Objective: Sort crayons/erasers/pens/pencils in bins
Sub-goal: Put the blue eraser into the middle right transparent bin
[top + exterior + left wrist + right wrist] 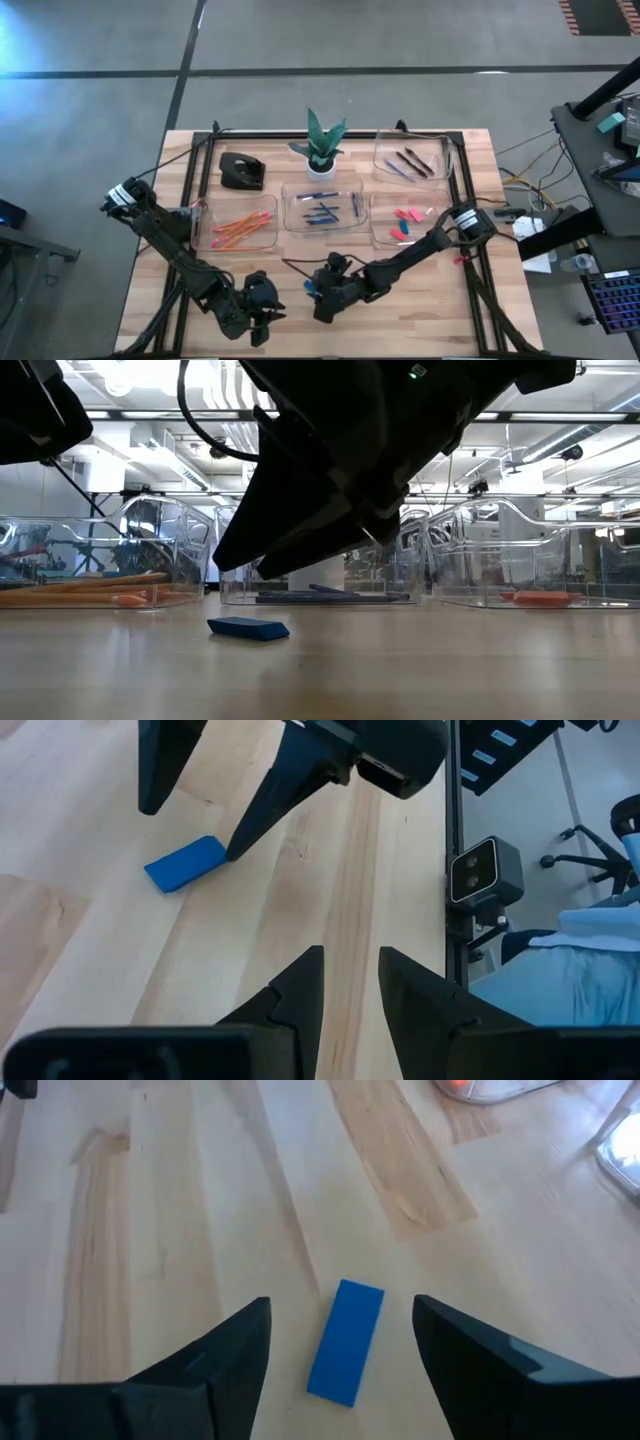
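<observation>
A light wooden bench point(150, 270) carries a green plant in a white pot point(321, 150) at its far middle. Left of that plant sits a black desk object point(241, 171).

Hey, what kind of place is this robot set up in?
Probably a robotics lab or workshop: a wooden table on a concrete floor, exposed ceiling ducts, and a side desk with a keyboard and cables.
</observation>
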